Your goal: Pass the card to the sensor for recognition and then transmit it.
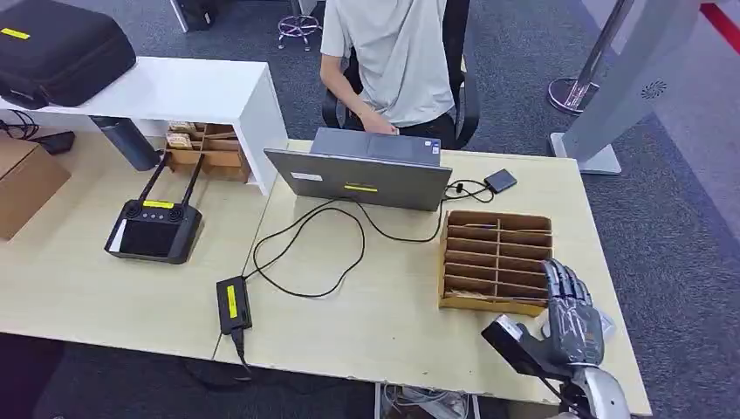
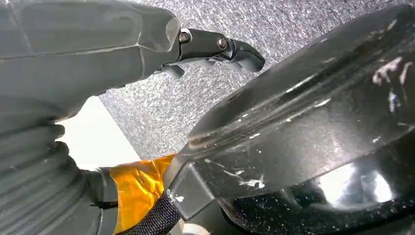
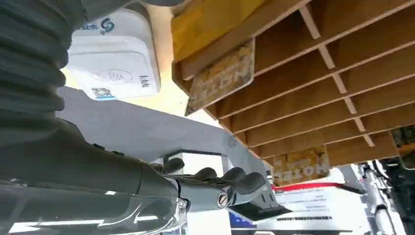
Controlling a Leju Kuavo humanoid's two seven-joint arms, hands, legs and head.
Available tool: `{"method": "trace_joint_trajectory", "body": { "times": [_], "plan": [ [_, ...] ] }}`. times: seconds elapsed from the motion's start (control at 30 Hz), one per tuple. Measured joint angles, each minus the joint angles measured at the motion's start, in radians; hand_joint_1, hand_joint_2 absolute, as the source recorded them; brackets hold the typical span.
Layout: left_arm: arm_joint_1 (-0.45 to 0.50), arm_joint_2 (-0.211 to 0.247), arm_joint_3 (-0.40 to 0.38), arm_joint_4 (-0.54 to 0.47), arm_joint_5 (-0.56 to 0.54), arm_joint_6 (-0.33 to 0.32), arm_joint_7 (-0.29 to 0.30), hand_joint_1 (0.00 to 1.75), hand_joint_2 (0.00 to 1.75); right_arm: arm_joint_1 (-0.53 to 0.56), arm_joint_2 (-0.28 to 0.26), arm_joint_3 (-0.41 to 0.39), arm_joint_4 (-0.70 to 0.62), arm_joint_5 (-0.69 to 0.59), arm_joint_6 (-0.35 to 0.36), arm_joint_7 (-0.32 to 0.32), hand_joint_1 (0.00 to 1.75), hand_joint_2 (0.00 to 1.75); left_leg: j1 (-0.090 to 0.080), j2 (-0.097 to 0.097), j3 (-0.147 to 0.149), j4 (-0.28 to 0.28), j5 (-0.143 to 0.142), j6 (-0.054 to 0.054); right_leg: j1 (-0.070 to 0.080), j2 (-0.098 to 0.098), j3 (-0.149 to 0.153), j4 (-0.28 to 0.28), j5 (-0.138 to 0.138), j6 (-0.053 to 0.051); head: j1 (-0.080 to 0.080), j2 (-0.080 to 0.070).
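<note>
Cards stand in a wooden rack at the near right part of the worktop; in the right wrist view one card sticks out of a slot at the rack's edge and a second card sticks out of another slot further along. The right hand hovers just beside the rack's near right corner, its fingers loosely stretched and holding nothing. A white sensor lies on the worktop close to this hand and the rack. The left hand hangs above grey carpet, its fingers apart and holding nothing. Behind the rack stands a laptop, and behind it sits a person.
</note>
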Motion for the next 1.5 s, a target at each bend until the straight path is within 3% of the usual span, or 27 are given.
{"method": "trace_joint_trajectory", "body": {
  "times": [0.4, 0.7, 1.03, 1.5],
  "plan": [
    [-0.012, 0.007, -0.010, 0.000, -0.033, -0.029, 0.011, 0.00, 1.75, -0.143, 0.022, 0.083, 0.080, 0.151, 0.003, 0.024, 0.00, 1.75, 0.000, 0.001, 0.001, 0.000, 0.000, 0.000, 0.000, 0.001, 0.000, 0.000, 0.000, 0.000, 0.000, 0.000],
    [-0.014, 0.010, -0.018, 0.000, -0.037, -0.034, 0.011, 0.00, 1.75, -0.193, 0.015, 0.120, 0.113, 0.185, 0.005, 0.033, 0.00, 1.75, 0.000, 0.000, 0.000, 0.000, 0.000, 0.000, 0.000, 0.000, 0.000, 0.000, 0.000, 0.000, 0.000, 0.000],
    [-0.015, 0.010, -0.020, 0.000, -0.033, -0.034, 0.011, 0.00, 1.75, -0.200, 0.008, 0.137, 0.127, 0.185, 0.005, 0.036, 0.00, 1.75, 0.000, 0.000, 0.000, 0.000, 0.000, 0.000, 0.000, 0.000, -0.001, 0.000, 0.000, 0.000, 0.000, 0.000],
    [-0.014, 0.010, -0.020, 0.000, -0.026, -0.034, 0.011, 0.00, 1.75, -0.159, -0.056, 0.132, 0.080, 0.182, 0.002, 0.045, 0.00, 1.75, 0.000, 0.001, 0.000, 0.000, 0.000, 0.000, 0.000, 0.001, -0.001, 0.000, 0.000, 0.000, 0.000, 0.000]
  ]
}}
